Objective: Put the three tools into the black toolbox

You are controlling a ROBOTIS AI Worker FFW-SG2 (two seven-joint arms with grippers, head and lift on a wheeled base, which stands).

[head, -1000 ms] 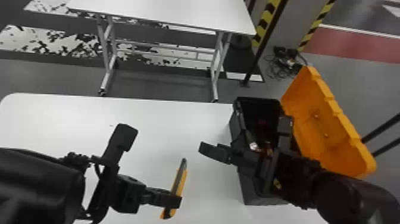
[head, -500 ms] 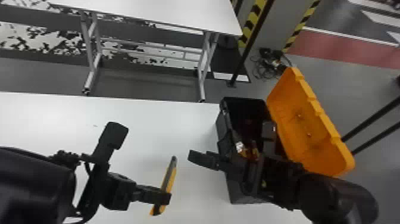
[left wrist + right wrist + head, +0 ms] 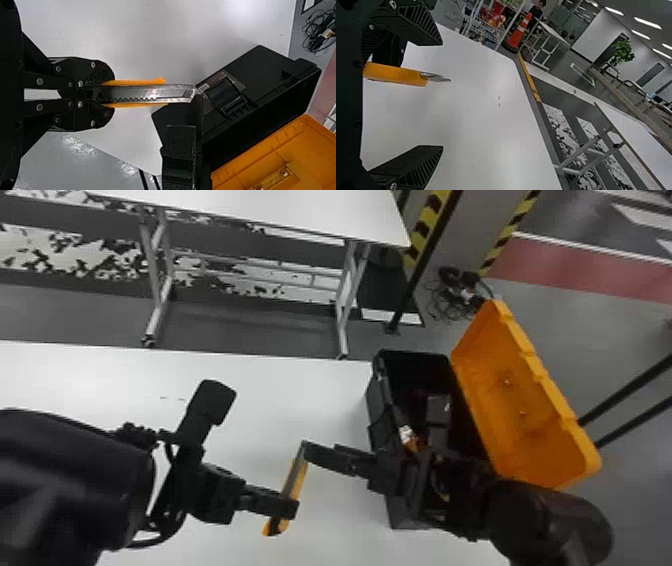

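Two grippers, both mine, work above the white surface [image 3: 310, 400] in the head view. My left gripper [image 3: 287, 505] grips an orange cutter [image 3: 299, 480]; my right gripper [image 3: 320, 455] is beside its blade end, the arm crossing the black toolbox [image 3: 380, 410]. The toolbox stands on the surface, orange lid [image 3: 525, 410] open, an orange-and-silver item [image 3: 410, 437] inside. In the left wrist view, my left gripper [image 3: 105, 94] is closed around the cutter, blade pointing outward. In the right wrist view, my right gripper [image 3: 442, 95] is spread wide, the cutter between its fingers; whether they touch it, I cannot tell.
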